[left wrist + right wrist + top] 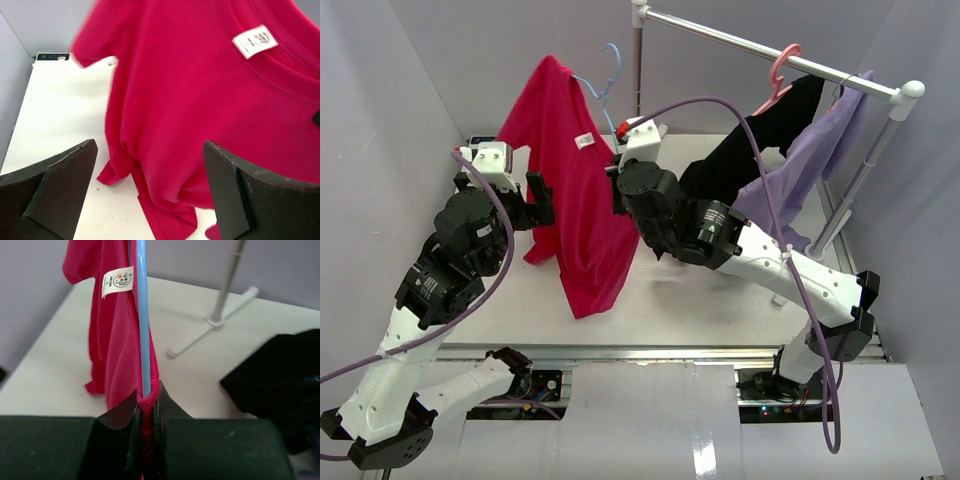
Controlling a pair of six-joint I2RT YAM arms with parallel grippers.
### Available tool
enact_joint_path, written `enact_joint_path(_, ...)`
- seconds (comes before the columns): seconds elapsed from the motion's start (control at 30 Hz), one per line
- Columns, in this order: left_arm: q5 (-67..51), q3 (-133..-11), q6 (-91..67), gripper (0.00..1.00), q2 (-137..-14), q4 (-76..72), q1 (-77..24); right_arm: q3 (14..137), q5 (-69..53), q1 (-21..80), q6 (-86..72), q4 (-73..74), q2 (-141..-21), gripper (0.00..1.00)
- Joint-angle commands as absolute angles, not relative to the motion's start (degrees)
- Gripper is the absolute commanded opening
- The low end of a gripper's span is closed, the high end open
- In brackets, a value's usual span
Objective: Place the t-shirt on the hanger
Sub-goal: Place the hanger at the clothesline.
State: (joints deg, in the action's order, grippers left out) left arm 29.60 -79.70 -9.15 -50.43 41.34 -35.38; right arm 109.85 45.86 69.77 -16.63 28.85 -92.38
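Note:
The red t-shirt (570,190) hangs in the air over the table, draped on the light-blue hanger (610,70), whose hook sticks up above it. My right gripper (618,190) is shut on the shirt's ribbed collar (150,399), and the hanger's blue wire (142,315) runs down into that pinched fold. My left gripper (538,198) stands open beside the shirt's left side without touching it. In the left wrist view the t-shirt (200,100) with its white label (255,41) hangs beyond the wide-apart fingers (65,185). The shirt's lower hem rests on the table.
A clothes rack (770,45) stands at the back right, carrying a pink hanger (782,70), a black garment (760,140) and a lavender garment (820,150). The rack's foot (212,322) and the black garment (280,375) lie right of my right gripper. Grey walls enclose the table.

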Motion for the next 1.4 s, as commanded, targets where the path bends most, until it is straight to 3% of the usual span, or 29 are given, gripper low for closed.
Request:
enact_joint_path(0.0, 26.88, -80.95, -9.55, 0.98, -49.51, 41.80, -35.33, 102.94, 64.37, 69.29, -22.85, 23.20, -86.40, 0.08)
enact_joint_path(0.1, 10.51, -79.70, -9.86, 0.98, -48.39, 39.82, -35.32, 100.41, 68.63, 67.20, -22.38, 23.12, -85.20, 0.08)
enact_joint_path(0.2, -3.01, -75.08, -10.73, 0.98, -47.13, 36.69, -35.33, 99.69, 64.66, 63.43, -24.13, 23.12, -83.83, 0.08)
enact_joint_path(0.33, -7.48, -68.56, -13.35, 0.98, -44.19, 31.38, -35.33, 102.62, 65.31, 59.62, -22.53, 23.19, -85.58, 0.08)
enact_joint_path(0.57, -8.46, -65.13, -15.44, 0.98, -42.06, 29.97, -35.33, 105.94, 68.15, 55.88, -24.87, 24.08, -90.90, 0.08)
enact_joint_path(0.97, -7.46, -61.61, -14.07, 0.98, -40.49, 29.44, -35.33, 124.83, 69.29, 53.04, -22.17, 19.86, -105.79, 0.08)
enact_joint_path(1.37, -7.78, -60.62, -13.60, 0.98, -38.87, 29.36, -35.27, 123.09, 64.86, 45.71, -28.87, 19.86, -107.65, 0.08)
